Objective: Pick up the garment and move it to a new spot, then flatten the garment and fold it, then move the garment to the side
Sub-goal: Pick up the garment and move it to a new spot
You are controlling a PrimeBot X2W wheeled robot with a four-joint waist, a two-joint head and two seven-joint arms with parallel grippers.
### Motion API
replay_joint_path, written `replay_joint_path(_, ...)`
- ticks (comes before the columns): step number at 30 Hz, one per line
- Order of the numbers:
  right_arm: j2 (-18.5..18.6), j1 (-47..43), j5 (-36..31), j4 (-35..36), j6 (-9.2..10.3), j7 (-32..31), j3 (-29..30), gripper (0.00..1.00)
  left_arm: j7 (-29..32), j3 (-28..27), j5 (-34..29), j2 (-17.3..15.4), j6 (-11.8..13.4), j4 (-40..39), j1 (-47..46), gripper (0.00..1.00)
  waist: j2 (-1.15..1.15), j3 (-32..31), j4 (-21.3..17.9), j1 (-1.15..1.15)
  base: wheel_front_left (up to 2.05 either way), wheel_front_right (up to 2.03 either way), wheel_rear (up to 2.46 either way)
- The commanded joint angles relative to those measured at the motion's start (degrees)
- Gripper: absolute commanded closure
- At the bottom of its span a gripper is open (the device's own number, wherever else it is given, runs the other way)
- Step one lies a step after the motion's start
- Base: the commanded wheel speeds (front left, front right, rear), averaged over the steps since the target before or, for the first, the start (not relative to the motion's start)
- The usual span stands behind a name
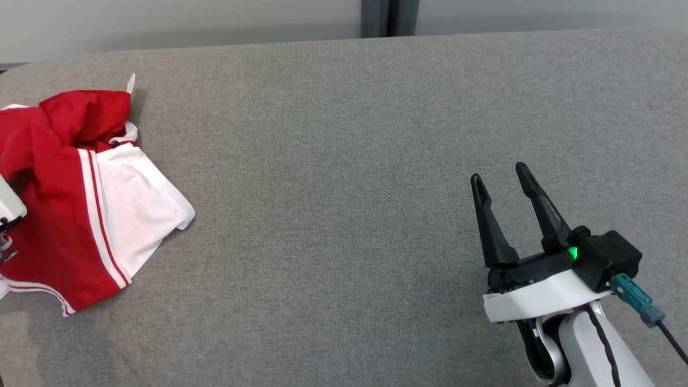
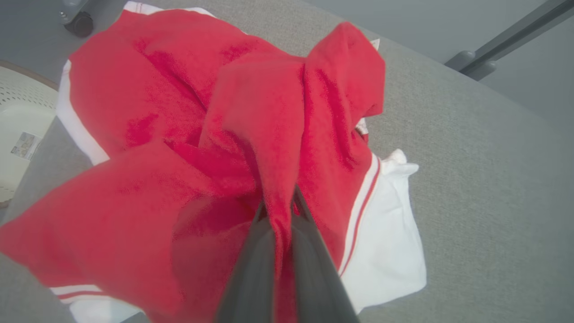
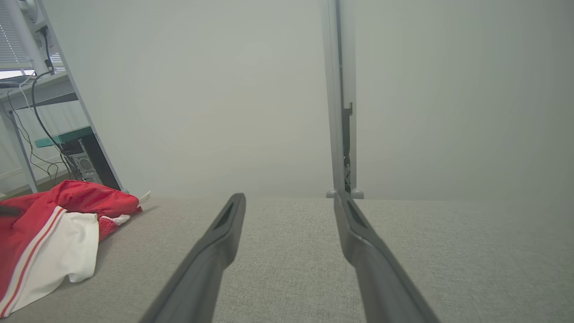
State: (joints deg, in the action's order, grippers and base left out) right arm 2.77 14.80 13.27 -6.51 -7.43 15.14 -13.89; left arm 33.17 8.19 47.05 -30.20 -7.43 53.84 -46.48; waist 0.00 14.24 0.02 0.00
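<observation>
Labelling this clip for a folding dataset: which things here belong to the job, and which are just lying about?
Job: crumpled red-and-white fabric garment; left claw, shut on its red fold; open right claw; grey fabric-covered table.
Lying about: white perforated plastic basket; dark boxy computer tower; grey metal upright post.

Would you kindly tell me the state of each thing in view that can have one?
garment: crumpled, unfolded, lying at the left end of the table, one red fold pinched.
left gripper: shut on that fold of the garment.
right gripper: open, empty, well apart from the garment.
</observation>
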Motion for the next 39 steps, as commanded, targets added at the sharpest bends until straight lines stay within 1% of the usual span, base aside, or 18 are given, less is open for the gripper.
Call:
replay_joint_path(1,0.27,-0.25,0.32,-0.07,-0.11,0.13,0.16,0.00,-0.44,0.35,0.53,-0.37,-0.07,-1.15,0.05,1.00,0.00,-0.66,0.24,0.00,0.00,0.00,0.00)
replay_joint_path(6,0.27,-1.37,0.98,-0.13,-0.11,0.13,0.65,0.00,-0.84,2.67,1.02,-0.75,-0.06,-6.12,0.62,1.00,0.00,-3.29,0.60,0.00,0.00,0.00,0.00)
replay_joint_path(9,0.28,-2.36,1.49,-0.22,-0.11,0.13,1.05,0.00,-1.24,4.52,1.55,-0.59,-0.07,-10.63,1.40,1.00,0.00,-5.77,0.58,0.00,0.00,0.00,0.00)
replay_joint_path(14,0.28,-3.52,1.74,-0.12,-0.11,0.13,1.45,0.00,-2.21,8.21,0.38,-0.99,-0.07,-17.26,1.28,1.00,0.00,-8.33,0.02,0.00,0.00,0.00,0.00)
replay_joint_path(19,0.28,-4.54,1.99,0.11,-0.11,0.13,1.84,0.00,-3.55,11.61,-1.09,-1.32,-0.06,-23.70,0.80,1.00,0.00,-10.18,-1.62,0.00,0.00,0.00,0.00)
replay_joint_path(24,0.30,-4.96,2.01,0.40,-0.11,0.13,2.23,0.00,-4.31,13.44,-0.87,0.14,-0.06,-28.65,0.33,1.00,0.00,-11.42,-4.33,0.00,0.00,0.00,0.00)
replay_joint_path(28,0.30,-5.32,1.89,0.47,-0.11,0.13,2.49,0.00,-3.67,14.39,0.95,2.68,-0.02,-30.95,0.67,1.00,0.00,-12.00,-7.08,0.00,0.00,0.00,0.00)
replay_joint_path(30,0.31,-5.52,1.92,0.56,-0.11,0.13,2.59,0.00,-3.92,14.45,1.53,3.93,0.59,-31.63,1.31,1.00,0.00,-12.13,-8.55,0.00,0.00,0.00,0.00)
replay_joint_path(32,0.29,-5.65,2.07,0.64,-0.11,0.13,2.83,0.00,-3.99,14.81,2.11,5.69,1.50,-32.20,2.32,1.00,0.00,-12.10,-9.93,0.00,0.00,0.00,0.00)
replay_joint_path(37,0.30,-5.70,2.13,0.74,-0.11,0.12,3.12,0.00,-5.75,14.58,4.71,11.41,4.35,-32.22,4.38,1.00,0.00,-11.56,-13.10,0.00,0.00,0.00,0.00)
replay_joint_path(39,0.30,-5.52,2.09,0.89,-0.11,0.12,3.14,0.00,-6.65,14.86,5.28,13.75,5.03,-31.54,5.21,1.00,0.00,-11.10,-14.33,0.00,0.00,0.00,0.00)
